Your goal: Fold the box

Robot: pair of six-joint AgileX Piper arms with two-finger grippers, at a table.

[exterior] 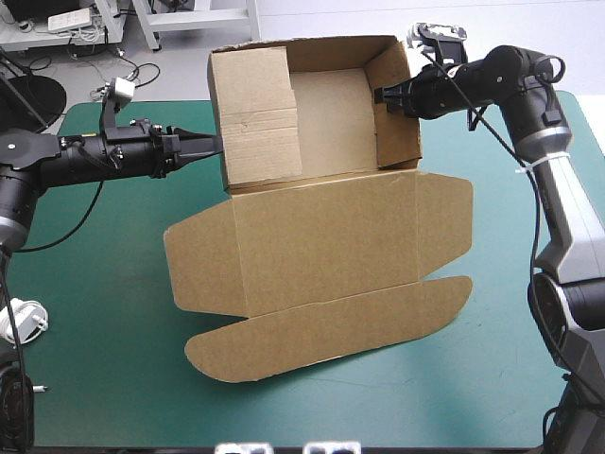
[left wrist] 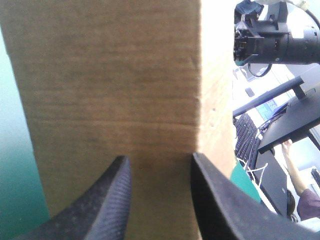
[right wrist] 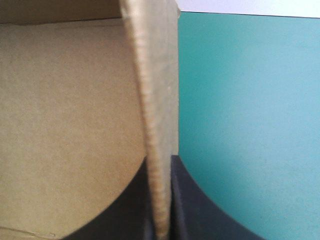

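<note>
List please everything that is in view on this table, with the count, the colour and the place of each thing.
box: one, brown, at the table's middle; the walls are raised at the far side and the lid lies flat toward the near edge.
table cover: one, teal-green, under everything.
white bundle: one, white, at the table's left edge; perhaps a cord, too small to tell.
left tool: one, black, open, its tips at the outside of the box's left wall.
right tool: one, black, shut on the box's right wall.
</note>
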